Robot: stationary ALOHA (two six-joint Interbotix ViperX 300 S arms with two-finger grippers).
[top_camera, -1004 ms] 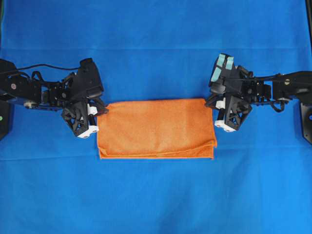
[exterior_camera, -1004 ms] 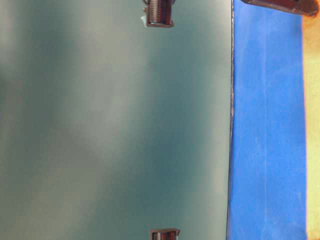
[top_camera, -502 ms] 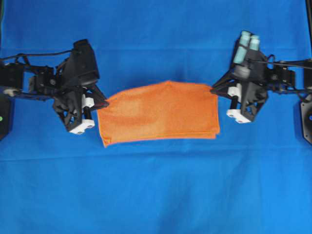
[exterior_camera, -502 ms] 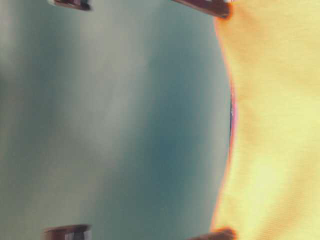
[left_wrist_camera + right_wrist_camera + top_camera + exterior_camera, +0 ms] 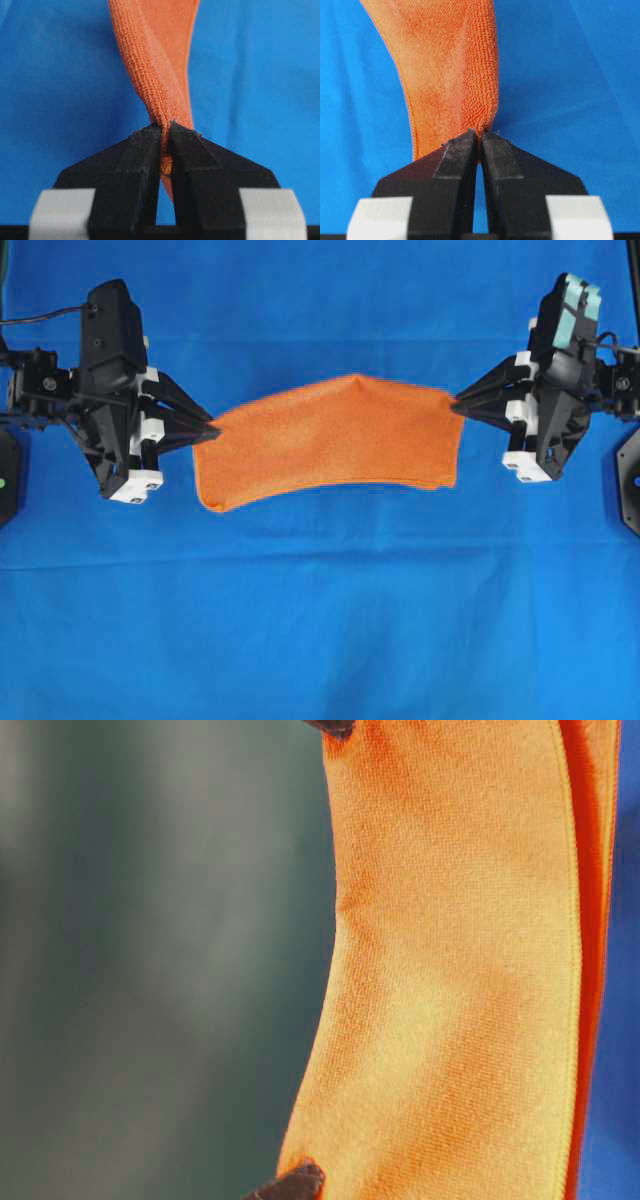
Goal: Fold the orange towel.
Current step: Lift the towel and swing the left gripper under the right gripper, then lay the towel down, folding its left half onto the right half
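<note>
Both claws clamped on the orange towel, now lifted off the blue cloth.

The left gripper is pinched tight on the left end of the orange towel, and the right gripper is pinched on its right end; the wrist views show each pair of black fingertips closed on bunched cloth. A second ago the folded towel lay flat at the middle of the blue cloth with both claws low at its far corners; since then both arms have risen and spread, and the towel hangs between them, bowed. Only the table-level view shows the towel's brighter hem hanging free; only the overhead view shows more than the fingertips of both arms at once.
</note>
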